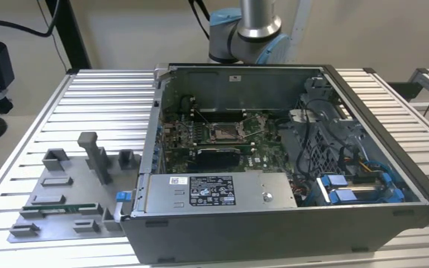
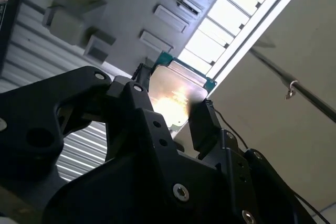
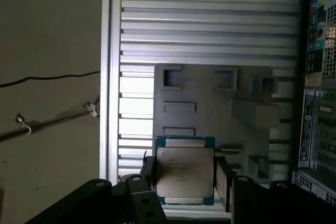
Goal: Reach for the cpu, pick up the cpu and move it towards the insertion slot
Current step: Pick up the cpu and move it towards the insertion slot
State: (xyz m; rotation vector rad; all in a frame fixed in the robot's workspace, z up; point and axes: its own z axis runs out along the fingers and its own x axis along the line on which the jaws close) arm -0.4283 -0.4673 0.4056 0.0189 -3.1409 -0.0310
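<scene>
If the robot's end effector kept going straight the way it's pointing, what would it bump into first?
Probably the grey tray: the end effector points at it, holding the cpu, so the chip would touch first. The gap is hard to judge.

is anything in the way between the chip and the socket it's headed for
The gripper holds the chip over the grey tray; the computer case's side wall rises between tray and socket. Nothing lies on the socket itself.
</scene>
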